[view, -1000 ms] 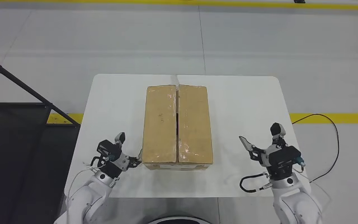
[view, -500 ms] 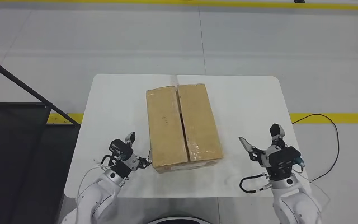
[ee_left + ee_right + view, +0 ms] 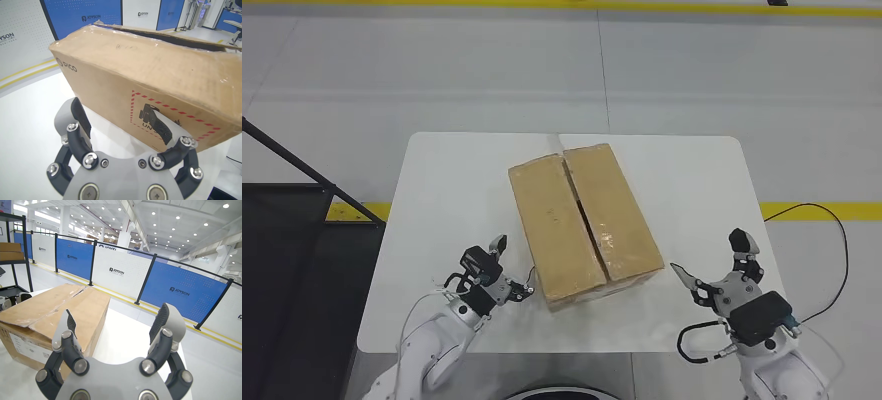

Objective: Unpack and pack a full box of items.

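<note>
My left hand (image 3: pixel 513 267), open, presses one finger on the box (image 3: pixel 582 225), which has swung askew mid-surface (image 3: pixel 442 200). Its flaps are shut, so unpacking hasn't begun. My right hand (image 3: pixel 708 255) hangs open, apart.

1. A large brown cardboard box (image 3: pixel 151 62) stands on the white table (image 3: pixel 28 117), its top flaps down. A dark gap runs along the seam between them, and glossy clear tape wrinkles over the edges.
2. A red dashed rectangle (image 3: pixel 133 106) is printed on the box's near side face.
3. The left gripper (image 3: pixel 113 106), silver with black ribbed pads (image 3: pixel 160 130), is spread wide. One fingertip lies against the side face inside the red marking, while the other hangs over bare table, just beside the box.
4. Blue and white partition panels (image 3: pixel 81 11) and yellow floor stripes (image 3: pixel 26 73) lie behind.
</note>
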`<state>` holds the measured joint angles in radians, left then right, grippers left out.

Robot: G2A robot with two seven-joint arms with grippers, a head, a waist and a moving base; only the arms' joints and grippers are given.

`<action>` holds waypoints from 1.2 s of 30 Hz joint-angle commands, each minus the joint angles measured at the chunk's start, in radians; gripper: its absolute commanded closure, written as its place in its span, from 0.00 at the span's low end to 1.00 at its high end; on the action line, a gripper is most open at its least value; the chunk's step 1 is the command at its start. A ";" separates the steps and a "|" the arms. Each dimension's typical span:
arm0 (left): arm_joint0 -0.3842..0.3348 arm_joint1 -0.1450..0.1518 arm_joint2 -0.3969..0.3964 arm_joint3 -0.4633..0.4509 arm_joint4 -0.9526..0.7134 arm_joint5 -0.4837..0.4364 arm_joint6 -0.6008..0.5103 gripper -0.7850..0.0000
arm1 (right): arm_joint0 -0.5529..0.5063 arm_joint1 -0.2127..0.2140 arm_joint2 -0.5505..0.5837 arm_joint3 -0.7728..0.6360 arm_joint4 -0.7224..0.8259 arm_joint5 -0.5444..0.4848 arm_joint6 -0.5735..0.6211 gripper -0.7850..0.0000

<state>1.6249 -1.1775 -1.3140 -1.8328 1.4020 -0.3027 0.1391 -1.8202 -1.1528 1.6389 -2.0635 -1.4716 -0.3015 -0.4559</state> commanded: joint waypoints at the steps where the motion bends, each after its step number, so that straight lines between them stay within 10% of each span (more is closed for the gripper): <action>1: -0.015 -0.002 0.017 0.005 0.000 -0.005 -0.004 0.00 | -0.003 -0.001 0.001 0.003 0.009 0.002 0.001 0.00; 23: -0.154 -0.053 0.221 0.103 -0.065 0.154 0.037 0.00 | -0.039 -0.008 0.026 -0.017 0.056 0.093 0.107 0.00; 36: -0.064 -0.029 -0.004 0.045 -0.139 0.171 0.120 0.00 | -0.017 -0.008 0.037 0.085 0.011 0.093 0.219 0.00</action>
<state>1.5535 -1.2088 -1.2930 -1.7854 1.2717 -0.1346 0.2572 -1.8420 -1.1604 1.6768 -1.9903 -1.4622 -0.2052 -0.2473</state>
